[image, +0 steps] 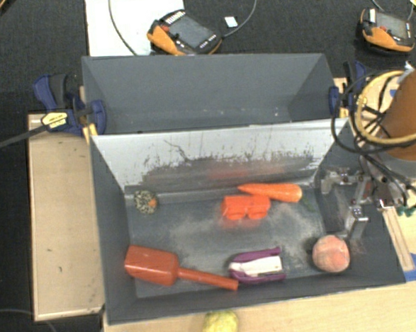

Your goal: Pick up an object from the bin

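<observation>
Outside bin (113,225), past its near rim: yellow-green lump (221,327), bumpy, on the board, approx. centre.

Near row on bin floor, L to R:
- red scoop (152,263), near-left, blade to the left, thin handle running right and slightly nearer.
- purple-and-white item (258,266), lying flat, purple shell w/ white face. Its left end meets the tip of the scoop handle.
- pinkish ball (331,253), near-right corner. Roundish, peach-like; dull pink-red w/ paler mottled patches, matte. Sits alone on the bare floor, clear of the purple item, close to the right wall.

Gripper (354,226): comes in over the right wall, metal parts hanging just beyond the ball and a bit to its right, nothing seen in its grasp. Can't tell whether pincer is apart or together; the metalwork overlaps too much. Can't tell if it touches the ball either. The ball is the obj. nearest to it.

Mid floor: orange block (245,207), chunky, approx. centre.

Just beyond it: carrot (272,191), lying crosswise, thick end right, tip pointing left; close to the block's far-right edge, contact unclear.

Far-left, at the foot of the sloped back wall: small speckled ball (146,201), well apart from the rest.
</observation>
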`<act>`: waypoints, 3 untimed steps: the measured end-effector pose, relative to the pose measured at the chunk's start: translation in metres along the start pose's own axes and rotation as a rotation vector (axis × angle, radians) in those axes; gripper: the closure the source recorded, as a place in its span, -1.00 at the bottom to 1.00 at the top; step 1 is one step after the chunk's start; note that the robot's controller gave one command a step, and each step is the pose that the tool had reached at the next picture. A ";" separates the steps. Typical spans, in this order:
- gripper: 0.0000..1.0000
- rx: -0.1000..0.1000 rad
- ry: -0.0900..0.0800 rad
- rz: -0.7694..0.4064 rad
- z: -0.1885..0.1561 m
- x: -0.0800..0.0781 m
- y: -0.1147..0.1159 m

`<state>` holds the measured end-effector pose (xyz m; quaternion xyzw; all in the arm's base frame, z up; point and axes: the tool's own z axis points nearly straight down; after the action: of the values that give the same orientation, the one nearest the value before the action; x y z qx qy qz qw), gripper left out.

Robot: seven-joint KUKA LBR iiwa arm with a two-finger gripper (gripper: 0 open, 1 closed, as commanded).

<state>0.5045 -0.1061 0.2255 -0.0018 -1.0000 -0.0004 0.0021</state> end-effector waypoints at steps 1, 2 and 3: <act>-1.00 0.001 -0.007 -0.006 -0.004 -0.002 0.000; -1.00 0.001 -0.011 -0.124 0.114 0.015 -0.031; -1.00 0.001 -0.017 0.139 0.069 0.022 -0.044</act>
<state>0.4825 -0.1502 0.1569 -0.0712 -0.9974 0.0003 -0.0061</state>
